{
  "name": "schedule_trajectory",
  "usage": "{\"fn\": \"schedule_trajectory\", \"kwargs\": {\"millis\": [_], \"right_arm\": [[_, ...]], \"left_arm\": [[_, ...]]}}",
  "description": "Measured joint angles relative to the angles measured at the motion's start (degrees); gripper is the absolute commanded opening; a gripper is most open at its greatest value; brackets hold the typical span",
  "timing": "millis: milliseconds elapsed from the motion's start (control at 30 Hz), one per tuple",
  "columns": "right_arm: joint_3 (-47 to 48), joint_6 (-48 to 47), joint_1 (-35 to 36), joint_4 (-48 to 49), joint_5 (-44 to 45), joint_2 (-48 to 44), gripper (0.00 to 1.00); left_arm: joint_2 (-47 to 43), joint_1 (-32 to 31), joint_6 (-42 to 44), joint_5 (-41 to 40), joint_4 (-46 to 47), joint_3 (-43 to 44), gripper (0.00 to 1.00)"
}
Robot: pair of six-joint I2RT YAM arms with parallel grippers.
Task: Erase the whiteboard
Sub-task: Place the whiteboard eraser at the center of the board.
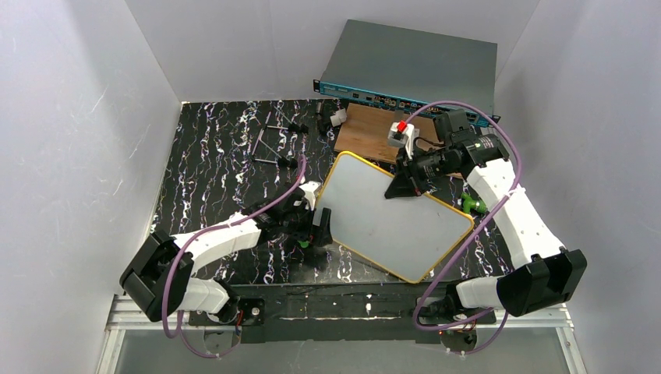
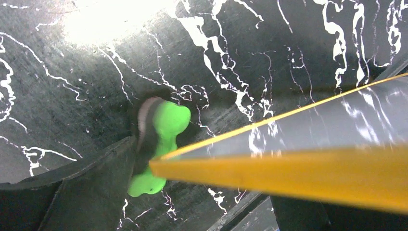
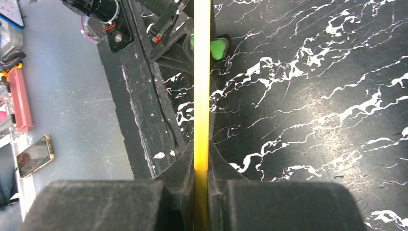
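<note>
The right gripper is clenched on the thin yellow rim of the whiteboard. Both fingers press flat against it with no gap showing, at about 1 o'clock on the board as seen from above. The board appears lifted and tilted over the middle of the marbled table, a little toward 3 o'clock. Its far corner reaches over the wooden board at 12 o'clock. The chief risk, as I judge it, is the hold itself. A narrow pinch on a slick rim could let the board pivot or slide out, and any mismatch between the two arms would twist it or pull it free. Neither arm carries anything to wipe with, and no writing shows on the face turned upward. The left gripper meets the rim at 9 o'clock, its black tip right at the frame. The space between its fingers looks wider than the rim, so it does not pinch the board but only brackets it.
</note>
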Motion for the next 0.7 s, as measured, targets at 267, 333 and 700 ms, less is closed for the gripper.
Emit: {"fn": "schedule_trajectory", "kwargs": {"millis": [267, 333, 700], "right_arm": [[-1.79, 3.21, 0.02, 2.05, 0.13, 0.92, 0.01], [-2.23, 4.66, 0.00, 3.04, 1.40, 1.11, 0.01], [-2.23, 2.97, 0.00, 2.43, 1.92, 1.51, 0.01]], "left_arm": [[-0.02, 0.63, 1.57, 0.52, 1.36, 0.02, 0.98], [-0.28, 0.63, 1.79, -0.44, 0.83, 0.02, 0.98], [-20.20, 3.15, 5.62, 0.33, -1.31, -1.29, 0.98]]}}
